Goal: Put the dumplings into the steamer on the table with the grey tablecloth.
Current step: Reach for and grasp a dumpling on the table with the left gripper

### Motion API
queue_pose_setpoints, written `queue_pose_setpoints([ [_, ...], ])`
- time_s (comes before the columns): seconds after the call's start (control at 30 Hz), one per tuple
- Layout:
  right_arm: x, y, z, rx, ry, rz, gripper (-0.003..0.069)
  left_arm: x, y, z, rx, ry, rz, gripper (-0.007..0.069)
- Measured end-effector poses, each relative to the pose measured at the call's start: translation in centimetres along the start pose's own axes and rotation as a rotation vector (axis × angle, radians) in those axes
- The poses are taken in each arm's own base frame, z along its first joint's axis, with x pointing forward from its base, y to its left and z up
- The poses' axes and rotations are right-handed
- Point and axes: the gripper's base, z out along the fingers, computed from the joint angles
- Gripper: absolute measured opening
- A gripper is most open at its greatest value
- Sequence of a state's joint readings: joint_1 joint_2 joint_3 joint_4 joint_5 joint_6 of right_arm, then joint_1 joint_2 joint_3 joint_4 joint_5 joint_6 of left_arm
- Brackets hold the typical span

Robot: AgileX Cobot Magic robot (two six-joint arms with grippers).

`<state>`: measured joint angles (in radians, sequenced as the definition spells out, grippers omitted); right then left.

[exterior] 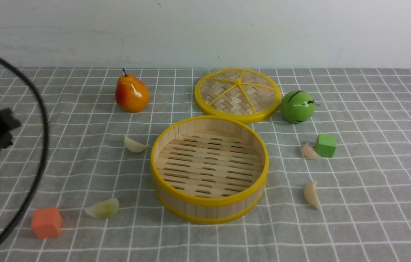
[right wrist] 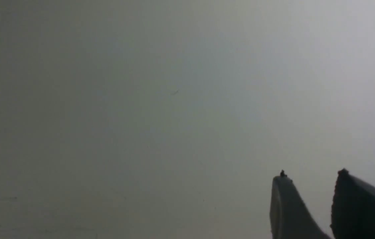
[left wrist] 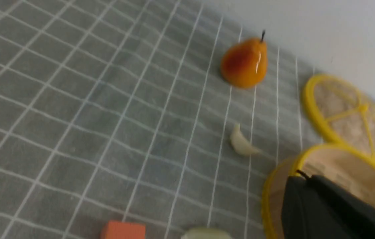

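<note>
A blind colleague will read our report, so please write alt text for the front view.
An empty bamboo steamer stands on a grey gridded tablecloth, with four dumplings on the cloth around it: two left, two right. Behind it are a woven lid, a pear and a green round fruit; an orange cube sits front left, a green cube right.

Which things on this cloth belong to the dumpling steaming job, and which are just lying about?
For the job: bamboo steamer, woven lid, left cream dumpling, greenish dumpling, pinkish dumpling, right cream dumpling.
Just lying about: pear, green ball, green cube, orange cube.
</note>
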<state>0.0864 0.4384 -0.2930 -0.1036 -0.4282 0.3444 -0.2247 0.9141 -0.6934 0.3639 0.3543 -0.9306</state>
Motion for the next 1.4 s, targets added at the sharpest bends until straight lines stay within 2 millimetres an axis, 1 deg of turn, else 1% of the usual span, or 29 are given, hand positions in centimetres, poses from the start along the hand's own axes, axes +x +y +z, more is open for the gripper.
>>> queue_pose_setpoints([
  [0.03, 0.4, -0.1, 0.8, 0.027, 0.121, -0.024, 0.0145, -0.2, -1.1, 0.8, -0.046, 0.091, 0.034, -0.0014],
  [0.07, 0.4, -0.2, 1.3, 0.042, 0.175, -0.037, 0.0123, -0.2, -1.5, 1.2, -0.060, 0.128, 0.059, -0.0014],
  [0.1, 0.9, -0.5, 2.1, 0.088, 0.315, -0.078, 0.0067, 0.0, -2.1, 2.4, -0.115, 0.214, 0.105, -0.0014],
  [0.13, 1.3, -0.9, 2.5, 0.132, 0.417, -0.095, 0.0027, 0.0, -2.4, 3.0, -0.146, 0.261, 0.140, -0.0014],
  [0.17, 1.6, -1.3, 3.1, 0.180, 0.523, -0.116, -0.0001, 0.2, -2.6, 4.1, -0.182, 0.322, 0.191, -0.0014],
  [0.23, 2.3, -2.0, 3.5, 0.259, 0.690, -0.130, -0.0018, 0.2, -2.8, 5.3, -0.216, 0.390, 0.276, -0.0014],
  [0.27, 2.5, -2.1, 3.6, 0.278, 0.731, -0.132, -0.0020, 0.3, -2.8, 5.6, -0.227, 0.418, 0.314, -0.0014],
  [0.3, 3.0, -2.5, 3.8, 0.318, 0.826, -0.138, -0.0020, 0.3, -2.9, 6.2, -0.239, 0.459, 0.366, -0.0014],
  [0.33, 3.6, -2.7, 4.3, 0.347, 0.938, -0.147, -0.0020, 0.4, -3.2, 7.5, -0.245, 0.535, 0.453, -0.0014],
  [0.37, 4.4, -2.7, 4.6, 0.347, 1.022, -0.153, -0.0020, 0.6, -3.5, 8.4, -0.239, 0.579, 0.498, -0.0014],
  [0.43, 5.8, -2.3, 5.2, 0.293, 1.124, -0.167, -0.0020, 1.1, -3.8, 10.1, -0.213, 0.650, 0.584, -0.0014],
  [0.47, 6.0, -2.2, 5.2, 0.285, 1.132, -0.168, -0.0020, 1.3, -3.8, 10.3, -0.211, 0.659, 0.593, -0.0014],
  [0.5, 7.2, -1.6, 5.6, 0.218, 1.199, -0.189, -0.0020, 1.7, -4.0, 11.5, -0.187, 0.696, 0.656, -0.0014],
  [0.57, 8.7, -0.8, 6.0, 0.127, 1.264, -0.205, -0.0020, 2.5, -4.0, 13.1, -0.175, 0.740, 0.700, -0.0012],
  [0.63, 9.9, 0.2, 6.2, 0.036, 1.309, -0.220, -0.0020, 3.4, -3.8, 14.7, -0.183, 0.771, 0.702, 0.0008],
  [0.67, 10.0, 0.3, 6.3, 0.033, 1.312, -0.211, -0.0020, 3.5, -3.7, 14.8, -0.185, 0.774, 0.702, 0.0011],
  [0.7, 10.6, 0.8, 6.4, -0.020, 1.331, -0.227, -0.0020, 3.9, -3.6, 15.4, -0.195, 0.787, 0.690, 0.0039],
  [0.8, 11.2, 1.6, 6.4, -0.106, 1.349, -0.253, -0.0020, 4.9, -3.2, 16.6, -0.212, 0.820, 0.665, 0.0147],
  [0.87, 11.3, 1.9, 6.4, -0.142, 1.349, -0.261, -0.0020, 5.4, -3.1, 17.1, -0.206, 0.826, 0.655, 0.0232],
  [0.9, 11.3, 2.0, 6.4, -0.152, 1.345, -0.258, -0.0020, 5.6, -3.2, 17.4, -0.197, 0.822, 0.650, 0.0288],
  [1.0, 11.3, 2.3, 6.6, -0.171, 1.330, -0.242, -0.0019, 6.1, -3.3, 18.4, -0.152, 0.803, 0.672, 0.0382],
  [1.03, 11.3, 2.3, 6.6, -0.175, 1.326, -0.235, -0.0019, 6.2, -3.4, 18.7, -0.132, 0.796, 0.696, 0.0394],
  [1.13, 11.3, 2.5, 6.6, -0.177, 1.325, -0.218, -0.0017, 6.8, -3.2, 19.5, -0.095, 0.807, 0.775, 0.0400],
  [1.2, 11.3, 2.5, 6.6, -0.179, 1.324, -0.215, -0.0016, 7.2, -3.0, 20.0, -0.088, 0.822, 0.799, 0.0377],
  [1.27, 11.3, 2.5, 6.6, -0.181, 1.324, -0.217, -0.0016, 7.6, -2.9, 20.3, -0.089, 0.832, 0.802, 0.0344],
  [1.33, 11.3, 2.5, 6.6, -0.182, 1.324, -0.217, -0.0016, 7.6, -2.9, 20.4, -0.094, 0.826, 0.781, 0.0280],
  [1.37, 11.3, 2.5, 6.6, -0.183, 1.324, -0.218, -0.0016, 7.6, -2.9, 20.4, -0.097, 0.825, 0.772, 0.0274],
  [1.4, 11.3, 2.5, 6.6, -0.189, 1.323, -0.224, -0.0016, 7.6, -2.9, 20.4, -0.116, 0.821, 0.730, 0.0227],
])
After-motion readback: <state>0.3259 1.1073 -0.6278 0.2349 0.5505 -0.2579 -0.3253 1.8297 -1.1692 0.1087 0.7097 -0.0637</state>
